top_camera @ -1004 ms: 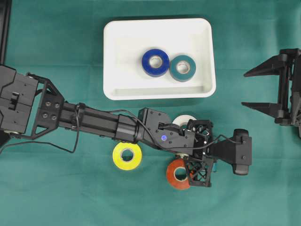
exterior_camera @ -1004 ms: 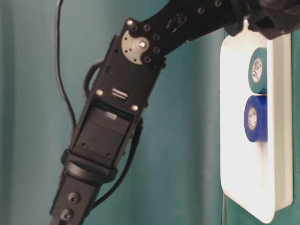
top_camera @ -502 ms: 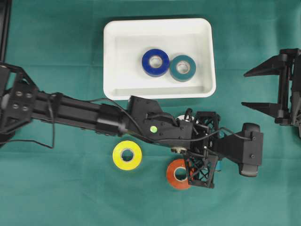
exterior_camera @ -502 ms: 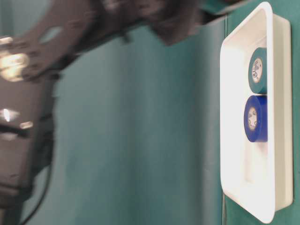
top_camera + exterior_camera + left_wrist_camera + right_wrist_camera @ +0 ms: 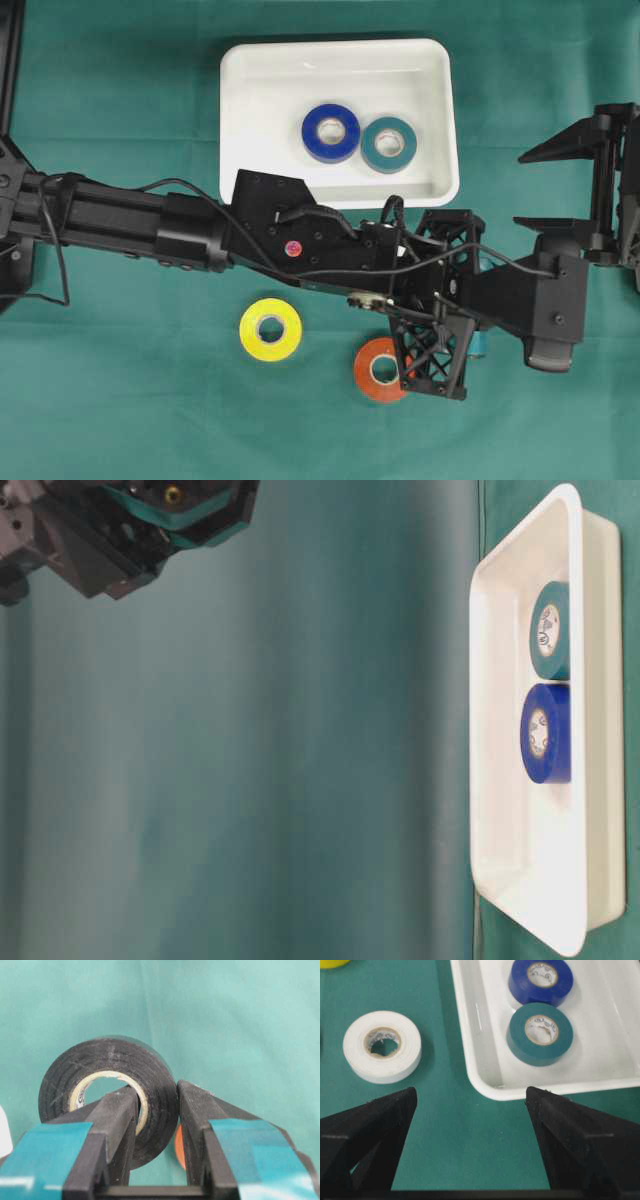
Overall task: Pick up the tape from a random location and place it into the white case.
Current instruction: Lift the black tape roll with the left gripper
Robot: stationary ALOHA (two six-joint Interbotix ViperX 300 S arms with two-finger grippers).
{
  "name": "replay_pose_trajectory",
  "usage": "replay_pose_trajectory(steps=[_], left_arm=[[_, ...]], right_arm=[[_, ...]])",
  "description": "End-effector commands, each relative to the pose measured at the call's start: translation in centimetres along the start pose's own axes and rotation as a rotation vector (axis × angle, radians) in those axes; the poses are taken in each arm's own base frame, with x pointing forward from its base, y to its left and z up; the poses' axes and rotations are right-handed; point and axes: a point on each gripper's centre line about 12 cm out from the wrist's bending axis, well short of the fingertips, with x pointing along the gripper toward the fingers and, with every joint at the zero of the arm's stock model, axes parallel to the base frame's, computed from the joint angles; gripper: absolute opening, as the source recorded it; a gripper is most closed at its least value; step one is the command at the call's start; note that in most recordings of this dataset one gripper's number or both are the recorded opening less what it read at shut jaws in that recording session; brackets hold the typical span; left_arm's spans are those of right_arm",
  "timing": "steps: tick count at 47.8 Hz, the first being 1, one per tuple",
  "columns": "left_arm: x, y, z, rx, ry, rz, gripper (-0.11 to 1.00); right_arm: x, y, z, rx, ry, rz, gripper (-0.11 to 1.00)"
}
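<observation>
Fingers (image 5: 117, 1125) of the left gripper (image 5: 154, 1125) pinched the black tape roll's (image 5: 107, 1067) wall; right gripper (image 5: 470, 1135) gaped wide, holding nothing.

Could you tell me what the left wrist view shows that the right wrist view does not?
Only the left wrist view shows the black tape roll, gripped through its wall by the left end effector, one finger in the core and one outside, with a sliver of the orange tape roll behind.

Only the right wrist view shows the shallow white plastic case holding the blue tape roll and the teal tape roll, the white tape roll on the cloth, and the open right end effector.

Both show the green table cloth.
</observation>
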Motion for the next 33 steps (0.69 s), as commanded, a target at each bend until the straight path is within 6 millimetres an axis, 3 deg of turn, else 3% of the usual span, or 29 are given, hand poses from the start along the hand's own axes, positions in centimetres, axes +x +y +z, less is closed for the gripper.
replay_pose_trajectory(steps=[1, 33], left_arm=[[-3.12, 0.02, 1.67, 0.004, -0.074, 0.004, 0.19], [-2.96, 0.02, 1.45, 0.001, -0.066, 0.004, 0.19]], right_arm=[[-0.03, 0.09, 0.81, -0.002, -0.019, 0.003, 0.87], [0.02, 0.1, 0.78, -0.002, -0.018, 0.004, 0.87]])
